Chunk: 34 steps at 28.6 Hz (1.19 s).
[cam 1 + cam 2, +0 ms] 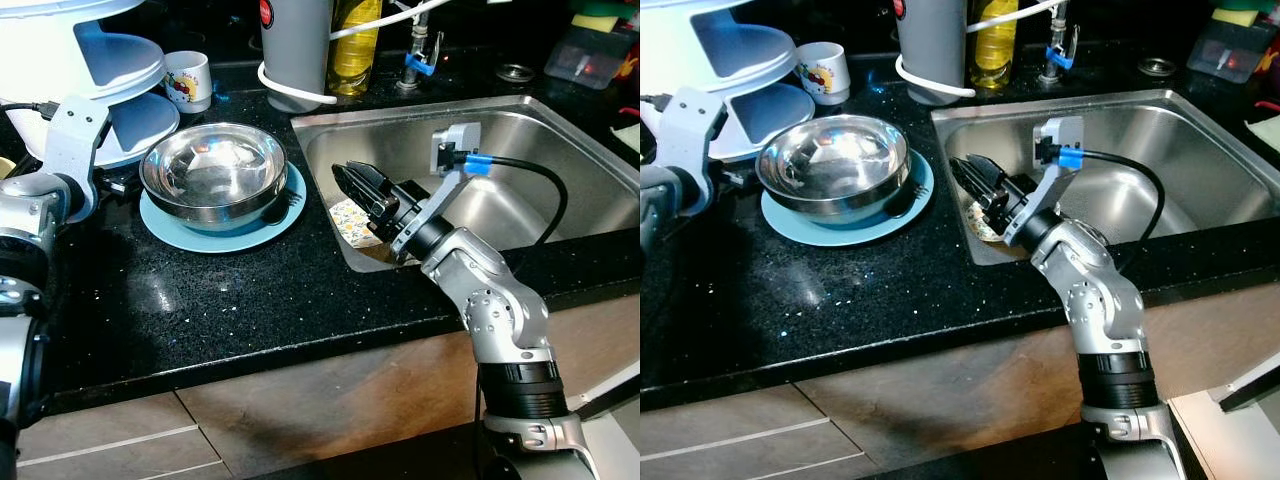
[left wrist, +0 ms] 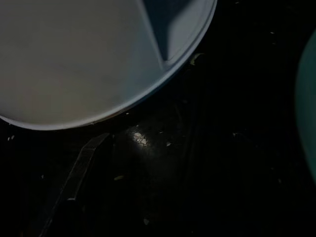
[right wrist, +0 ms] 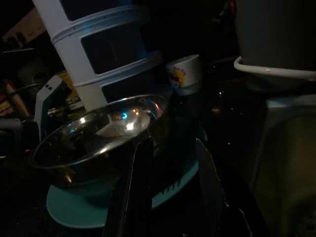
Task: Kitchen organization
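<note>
A steel bowl [image 1: 213,170] sits on a light blue plate [image 1: 200,238] on the black counter, with a dark fork [image 1: 283,206] lying on the plate's right rim. My right gripper [image 1: 345,175] is open and empty. It hovers over the sink's left edge, pointing at the bowl and plate from a short way off. The right wrist view shows the bowl [image 3: 98,138] just beyond the two fingers [image 3: 140,187]. My left arm [image 1: 65,160] reaches to the foot of the white tiered rack [image 1: 100,60], whose base [image 2: 89,54] shows close up in the left wrist view.
Below my right gripper, a steel sink [image 1: 520,130] holds a yellow patterned cloth [image 1: 350,222] at its left end. A white cartoon mug [image 1: 188,80], a grey canister [image 1: 296,45], an oil bottle [image 1: 355,45] and the tap [image 1: 418,55] line the back.
</note>
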{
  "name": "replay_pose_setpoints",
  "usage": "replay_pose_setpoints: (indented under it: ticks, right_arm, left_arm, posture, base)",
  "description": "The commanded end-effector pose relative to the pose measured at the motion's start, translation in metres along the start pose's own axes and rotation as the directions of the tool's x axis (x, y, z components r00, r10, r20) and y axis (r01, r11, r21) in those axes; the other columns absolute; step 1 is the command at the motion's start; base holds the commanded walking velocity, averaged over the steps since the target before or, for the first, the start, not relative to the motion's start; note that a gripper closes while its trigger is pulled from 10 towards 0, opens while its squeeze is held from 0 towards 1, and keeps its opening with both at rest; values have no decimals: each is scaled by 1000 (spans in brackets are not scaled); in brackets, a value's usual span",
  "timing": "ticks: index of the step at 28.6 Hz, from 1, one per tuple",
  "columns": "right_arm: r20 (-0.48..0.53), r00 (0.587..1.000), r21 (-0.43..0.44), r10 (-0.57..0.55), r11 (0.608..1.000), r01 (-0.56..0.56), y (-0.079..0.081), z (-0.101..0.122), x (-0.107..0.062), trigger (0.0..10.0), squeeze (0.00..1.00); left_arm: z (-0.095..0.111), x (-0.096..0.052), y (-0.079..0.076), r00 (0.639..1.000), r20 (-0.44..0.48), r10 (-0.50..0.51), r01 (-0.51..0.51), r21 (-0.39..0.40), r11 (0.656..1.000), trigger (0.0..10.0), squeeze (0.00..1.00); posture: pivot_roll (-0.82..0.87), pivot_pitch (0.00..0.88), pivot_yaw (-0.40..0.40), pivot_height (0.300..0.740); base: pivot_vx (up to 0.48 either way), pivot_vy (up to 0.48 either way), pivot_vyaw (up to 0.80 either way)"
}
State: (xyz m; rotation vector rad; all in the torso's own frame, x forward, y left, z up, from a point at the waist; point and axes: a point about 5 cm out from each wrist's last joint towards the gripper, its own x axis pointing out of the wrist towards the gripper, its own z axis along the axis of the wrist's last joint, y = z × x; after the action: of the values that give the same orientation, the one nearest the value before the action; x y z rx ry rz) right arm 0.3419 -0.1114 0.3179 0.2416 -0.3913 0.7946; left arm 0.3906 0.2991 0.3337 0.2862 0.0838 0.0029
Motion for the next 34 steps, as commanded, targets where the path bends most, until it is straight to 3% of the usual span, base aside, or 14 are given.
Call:
replay_pose_setpoints:
  ticks: [1,4,12,18,22,34]
  right_arm:
    - [-5,1000,-16,27,1000,-27,5,-2,4,10000,0]
    - [-5,999,-20,35,999,-35,6,-1,5,10000,0]
    - [-4,999,-27,47,999,-47,6,1,8,10000,0]
    - [-2,998,-45,65,997,-65,9,2,10,10000,0]
    - [-1,997,-56,77,995,-77,10,4,11,10000,0]
    - [-8,996,-63,93,994,-93,12,4,13,10000,0]
  left_arm:
    - [-18,2,-5,996,-81,-36,31,-63,998,10000,0]
    - [-19,2,-5,993,-106,-57,48,-82,995,10000,0]
    - [-24,0,-4,972,-216,-88,95,19,995,10000,0]
    - [-33,-6,5,961,-268,-64,52,-50,997,10000,0]
    - [-35,-8,10,970,-234,-68,18,-207,978,10000,0]
    - [-47,-12,14,955,-288,-68,11,-194,981,9961,0]
  posture:
    - [24,329,5,740]
    - [22,326,4,740]
    - [29,308,3,740]
    - [30,288,13,740]
    - [30,284,14,740]
    - [28,276,5,740]
  base:
    - [0,0,0]
    - [0,0,0]
    - [0,0,0]
    - [0,0,0]
    - [0,0,0]
    - [0,0,0]
